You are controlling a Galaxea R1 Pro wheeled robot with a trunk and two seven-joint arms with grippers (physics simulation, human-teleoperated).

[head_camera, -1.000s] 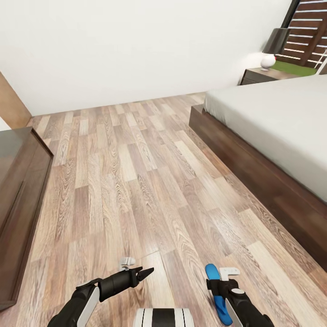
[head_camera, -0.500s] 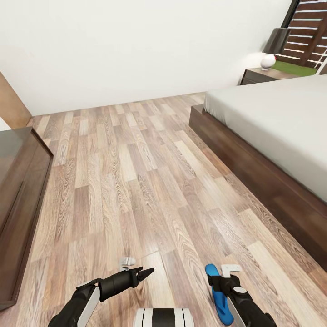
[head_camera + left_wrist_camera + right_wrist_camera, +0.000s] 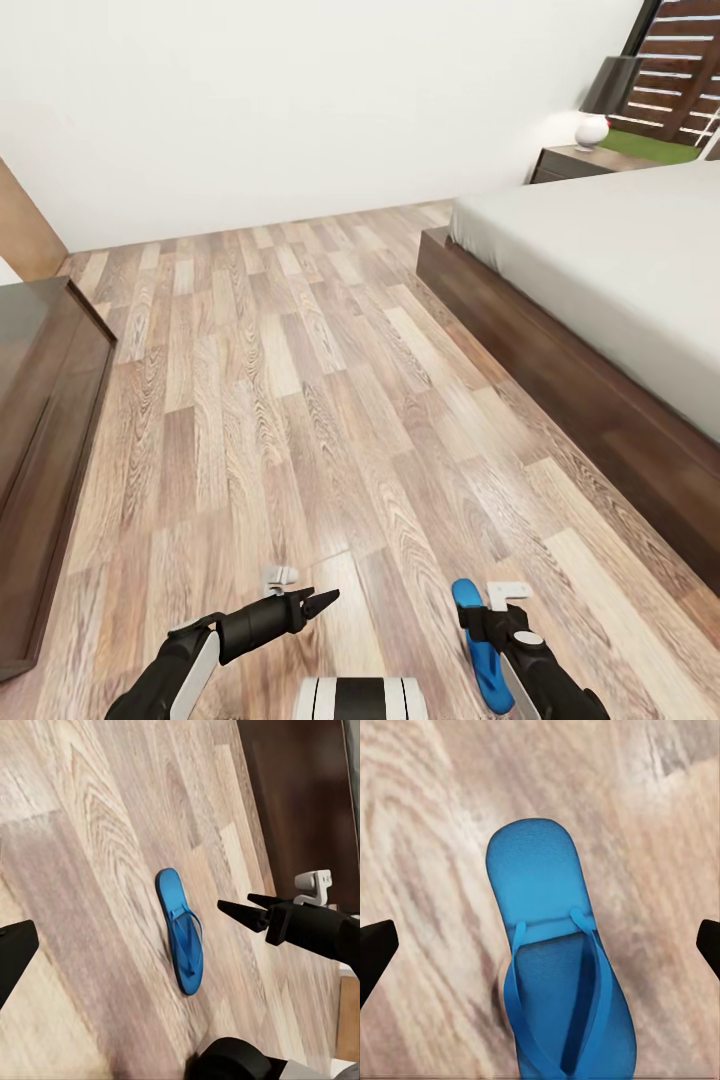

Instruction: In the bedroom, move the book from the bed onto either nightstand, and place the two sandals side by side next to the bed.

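1. A bright blue sandal (image 3: 556,967), smooth-soled with thong straps, lies flat on the wood-plank floor (image 3: 300,400).
2. The right end effector (image 3: 500,612) hangs over it, fingers spread wide, partly covering it in the head view.
3. The left end effector (image 3: 322,600) is spread wide open, empty.
4. The grey-mattressed bed (image 3: 620,270) stands nearby.

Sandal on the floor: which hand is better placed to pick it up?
Right. The right hand hovers directly over the sandal, fingers spread open on either side of it. The left hand sits off to the side.
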